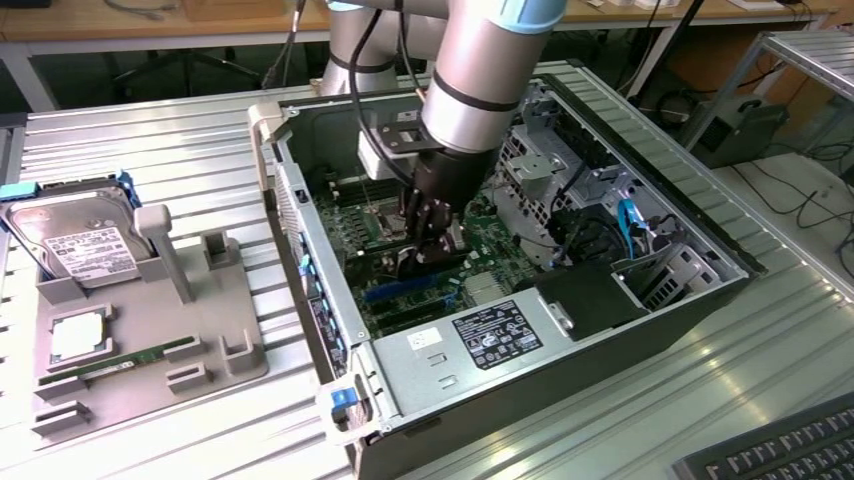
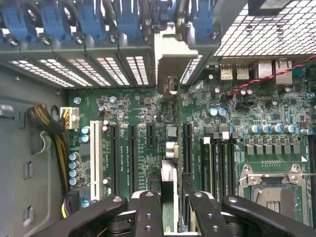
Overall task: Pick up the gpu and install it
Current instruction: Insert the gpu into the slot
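With your gripper (image 2: 170, 197) clamped on the gpu (image 2: 170, 148), held edge-on inside the case (image 1: 654, 150) over the motherboard (image 2: 232, 103) slots (image 2: 132, 148), keep the card square to one slot, its silver bracket (image 2: 170, 54) meeting the rear slot covers (image 2: 113, 69), and press evenly

Green motherboard (image 2: 148, 118), blue latches (image 2: 89, 19)

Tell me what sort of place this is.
Probably a robotics lab set up for PC assembly: a grey robot arm reaches into an open black computer case on a ribbed metal table, beside a grey parts tray.
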Motion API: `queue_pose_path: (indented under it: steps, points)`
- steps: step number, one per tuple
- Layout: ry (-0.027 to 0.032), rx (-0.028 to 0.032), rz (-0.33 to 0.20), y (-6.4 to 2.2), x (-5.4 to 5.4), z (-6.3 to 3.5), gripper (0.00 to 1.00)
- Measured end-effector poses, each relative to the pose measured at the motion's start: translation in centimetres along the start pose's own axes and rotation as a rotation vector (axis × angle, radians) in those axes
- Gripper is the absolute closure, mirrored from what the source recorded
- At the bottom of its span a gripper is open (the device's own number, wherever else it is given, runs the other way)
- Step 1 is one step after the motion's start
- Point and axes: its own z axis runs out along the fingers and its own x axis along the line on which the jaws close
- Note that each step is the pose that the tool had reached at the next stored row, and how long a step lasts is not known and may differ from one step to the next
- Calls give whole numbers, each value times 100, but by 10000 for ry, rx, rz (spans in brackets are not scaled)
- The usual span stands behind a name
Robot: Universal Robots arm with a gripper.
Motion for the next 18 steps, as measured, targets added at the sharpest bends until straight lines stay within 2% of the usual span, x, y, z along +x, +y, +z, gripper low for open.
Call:
queue_pose_path:
  steps: [3, 5, 18]
  points:
    - [3, -87, 0, -4, 13, -1, 74]
    - [1, -112, -1, -4, 29, 0, 74]
    - [-8, -124, 84, 63, 64, 15, 74]
